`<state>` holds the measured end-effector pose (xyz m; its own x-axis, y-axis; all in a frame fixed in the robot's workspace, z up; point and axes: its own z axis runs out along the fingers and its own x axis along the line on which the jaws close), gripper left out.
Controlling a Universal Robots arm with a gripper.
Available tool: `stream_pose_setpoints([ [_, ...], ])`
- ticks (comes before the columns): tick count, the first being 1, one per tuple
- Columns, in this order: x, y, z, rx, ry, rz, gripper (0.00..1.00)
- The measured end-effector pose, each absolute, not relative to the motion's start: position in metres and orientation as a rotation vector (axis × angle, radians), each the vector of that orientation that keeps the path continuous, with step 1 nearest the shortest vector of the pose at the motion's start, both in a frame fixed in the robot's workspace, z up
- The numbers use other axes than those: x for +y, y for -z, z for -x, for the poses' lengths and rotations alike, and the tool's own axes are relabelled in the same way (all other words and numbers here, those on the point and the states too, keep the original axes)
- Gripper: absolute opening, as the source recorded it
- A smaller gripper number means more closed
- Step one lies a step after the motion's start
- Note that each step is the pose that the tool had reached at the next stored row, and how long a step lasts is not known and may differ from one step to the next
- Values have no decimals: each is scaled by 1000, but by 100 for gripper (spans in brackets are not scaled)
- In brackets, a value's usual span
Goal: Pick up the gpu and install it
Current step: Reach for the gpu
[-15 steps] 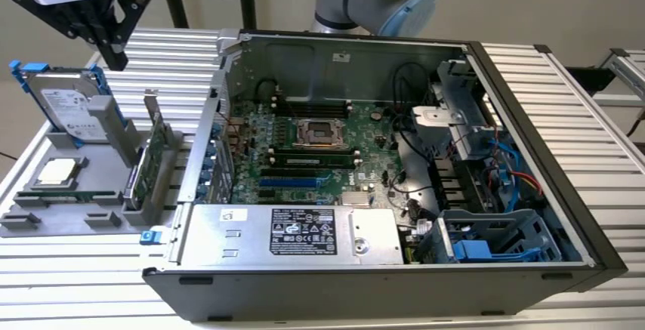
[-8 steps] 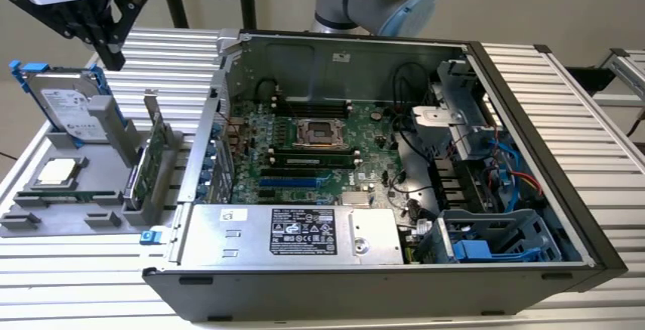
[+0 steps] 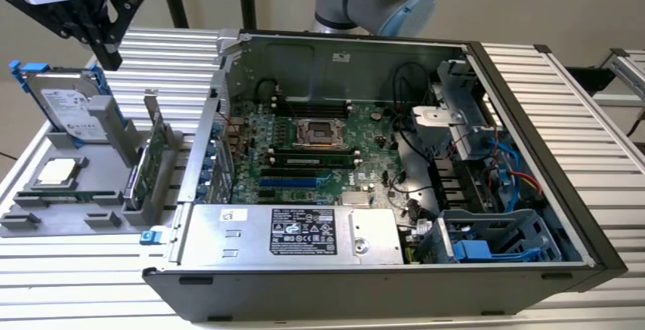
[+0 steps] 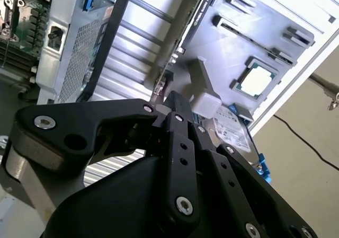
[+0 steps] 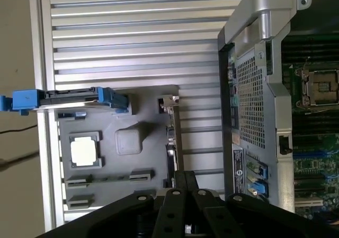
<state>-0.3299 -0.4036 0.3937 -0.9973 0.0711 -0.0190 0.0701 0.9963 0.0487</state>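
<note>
Hovering at the exterior view's far left, the gripper hangs above a grey holder tray, clear of everything on it. Its black jaws look pressed together, with nothing between them; both wrist views show the fingertips meeting in one narrow tip.

The gpu stands on edge in a slot at the right side of the tray, just beside the left wall of the open computer case. Its silver bracket points upward at the far end. It is lower than the gripper, nearer to the viewer, and well apart from it. In the first wrist view the card shows edge-on, just past the fingertips.

On the same tray, a silver hard drive with blue clips leans upright at the far left, and a square processor chip lies flat nearer. Inside the case the green motherboard lies exposed, with a metal power supply box along the near side. Tray and case rest on a slatted aluminium table.
</note>
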Motion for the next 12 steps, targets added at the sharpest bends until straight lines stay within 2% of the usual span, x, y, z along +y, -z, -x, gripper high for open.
stream_pose_setpoints([
  [12,-404,-394,333,3118,-75,-110,0],
])
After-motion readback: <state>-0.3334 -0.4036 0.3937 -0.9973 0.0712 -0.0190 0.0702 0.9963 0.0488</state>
